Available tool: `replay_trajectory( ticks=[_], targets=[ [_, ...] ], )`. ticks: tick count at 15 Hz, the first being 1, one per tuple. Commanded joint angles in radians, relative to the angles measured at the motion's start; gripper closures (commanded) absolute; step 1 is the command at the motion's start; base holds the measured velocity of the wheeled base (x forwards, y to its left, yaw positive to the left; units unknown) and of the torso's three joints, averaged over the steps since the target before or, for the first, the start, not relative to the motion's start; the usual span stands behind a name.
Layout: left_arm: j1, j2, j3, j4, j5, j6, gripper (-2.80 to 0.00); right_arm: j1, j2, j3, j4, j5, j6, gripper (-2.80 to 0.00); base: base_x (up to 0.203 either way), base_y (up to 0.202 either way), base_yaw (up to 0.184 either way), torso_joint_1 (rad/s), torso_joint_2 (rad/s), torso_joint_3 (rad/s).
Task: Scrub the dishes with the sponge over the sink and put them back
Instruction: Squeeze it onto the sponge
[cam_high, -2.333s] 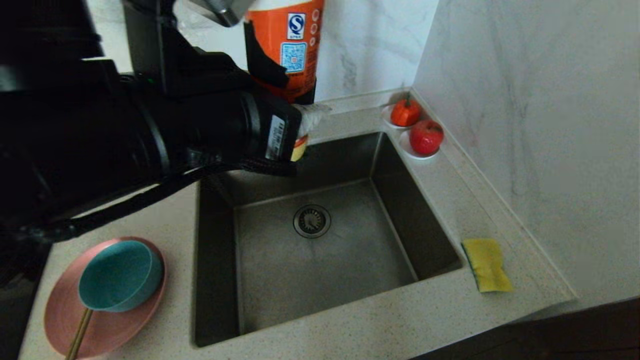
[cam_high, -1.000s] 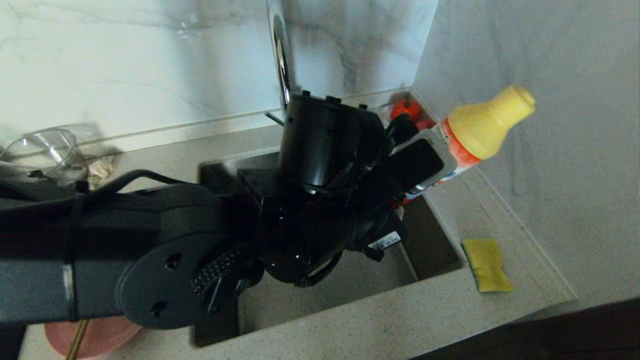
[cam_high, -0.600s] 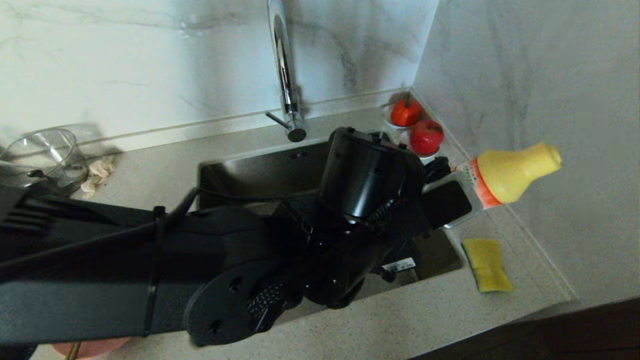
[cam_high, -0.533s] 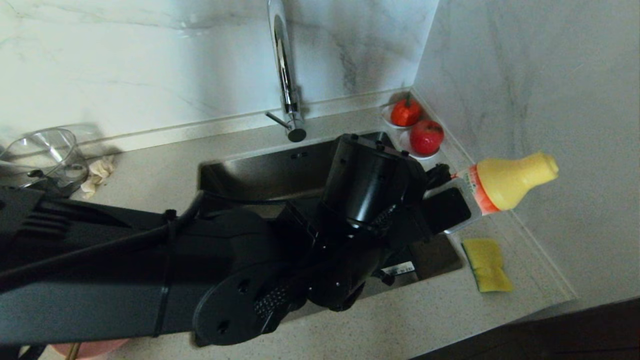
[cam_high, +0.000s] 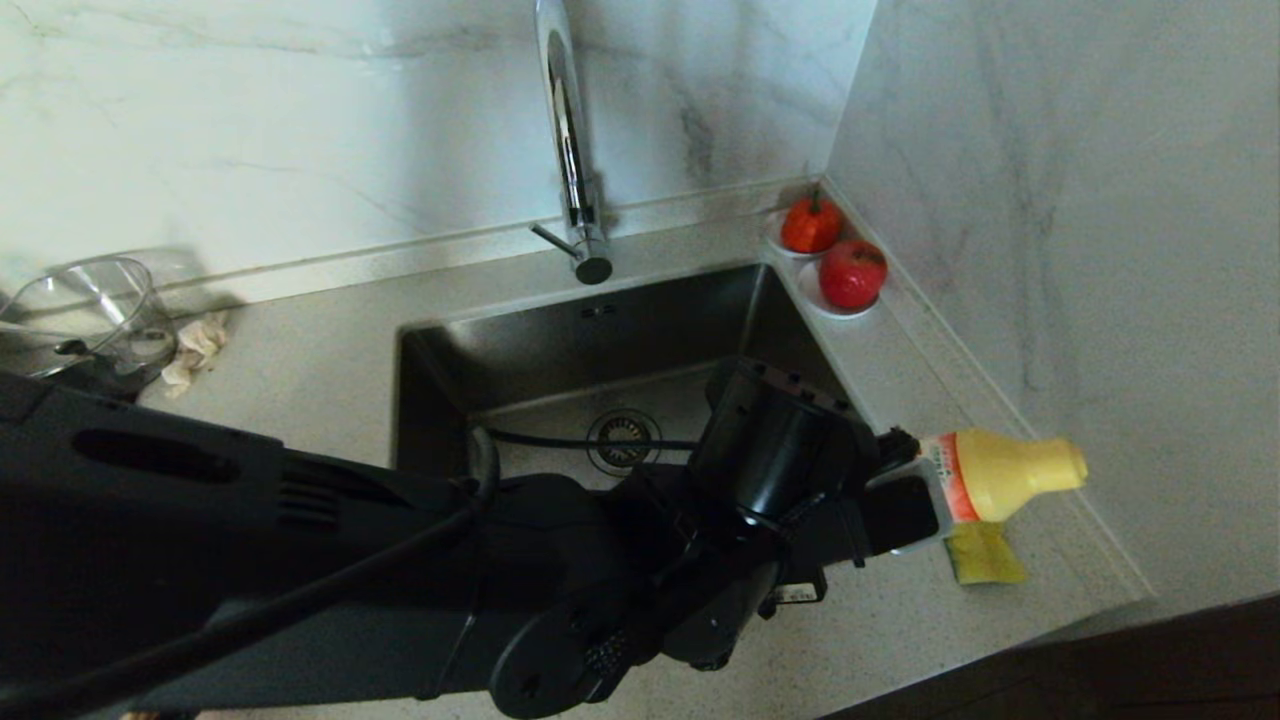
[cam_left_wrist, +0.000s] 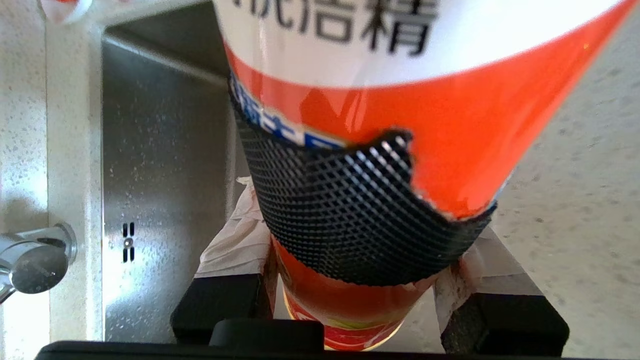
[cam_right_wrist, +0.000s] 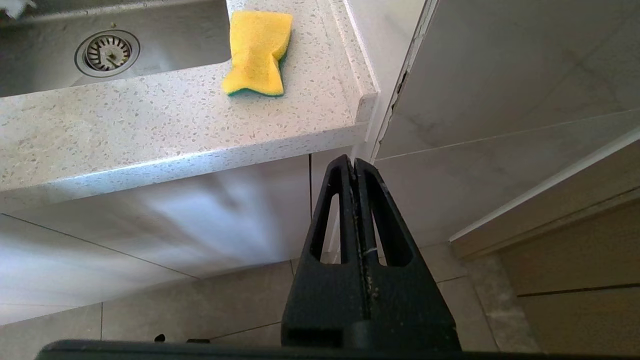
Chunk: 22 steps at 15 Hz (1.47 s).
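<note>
One tool was at work: the left tool (cam_high: 905, 505), reaching across the stainless-steel sink (cam_high: 560, 345), was clamped partway closed around the lower body of an orange-and-white dish-soap bottle (cam_high: 985, 475), its padded fingers (cam_left_wrist: 225, 295) pressing on a black mesh sleeve (cam_left_wrist: 350, 220) wrapped round the bottle. The bottle lay nearly level, its yellow cap (cam_high: 1030, 470) pointing toward the side wall and hanging above the yellow sponge (cam_high: 985, 560) on the counter (cam_high: 900, 620), just beside the sink's right rim. The right tool (cam_right_wrist: 356, 200) hung parked below the counter edge, its fingers pressed together on nothing.

The sponge (cam_right_wrist: 257, 52), yellow foam with a green scouring layer underneath, looked pinched at the middle; it was likely light, soft and easily squashed, so a grip across its narrow waist, closed well in, would probably serve best. The bottle appeared smooth and glossy and could have slipped without the mesh sleeve; held low on its body while tipped, its weight would have tended to twist it in the grip. The plate and bowl were hidden behind the left arm in the head view, and a chrome tap (cam_high: 570, 150) stood at the back of the sink.
</note>
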Motion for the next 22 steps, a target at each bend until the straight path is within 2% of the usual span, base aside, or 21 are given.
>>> replay_trajectory(
  ticks=[1,5,7,11,13,16,19,22],
  targets=[
    [-0.008,0.032,-0.004,0.000,0.043,0.030,0.00,0.000,0.001,0.001,-0.001,0.000,0.001,0.00,0.000,0.000,0.000,0.000,0.00,0.000],
    [-0.046,0.054,-0.010,0.010,0.068,0.069,0.00,0.000,0.001,-0.001,-0.001,0.000,0.000,0.00,0.000,0.000,0.000,0.000,0.00,0.000],
    [-0.059,0.075,-0.017,0.010,0.121,0.098,0.00,0.000,0.001,-0.001,-0.001,0.000,0.001,0.00,0.000,0.000,0.000,0.000,0.00,0.000],
    [-0.070,0.106,-0.032,0.011,0.180,0.118,0.00,0.000,0.001,0.001,-0.001,0.000,0.000,0.00,0.000,0.000,0.000,0.000,0.00,0.000],
    [-0.070,0.107,-0.034,0.011,0.235,0.142,0.00,0.000,0.001,0.000,-0.001,0.000,0.001,0.00,0.000,0.000,0.000,0.000,0.00,0.000],
    [-0.078,0.119,-0.035,0.011,0.254,0.142,0.00,0.000,0.001,-0.001,-0.001,0.000,0.000,0.00,0.000,0.000,0.000,0.000,0.00,0.000],
    [-0.083,0.135,-0.037,0.011,0.340,0.174,0.00,0.000,0.001,-0.001,-0.001,0.000,0.001,0.00,0.000,0.000,0.000,0.000,0.00,0.000],
    [-0.091,0.159,-0.055,0.010,0.361,0.178,0.00,0.000,0.001,-0.001,-0.001,0.000,0.000,0.00,0.000,0.000,0.000,0.000,0.00,0.000]
  ],
)
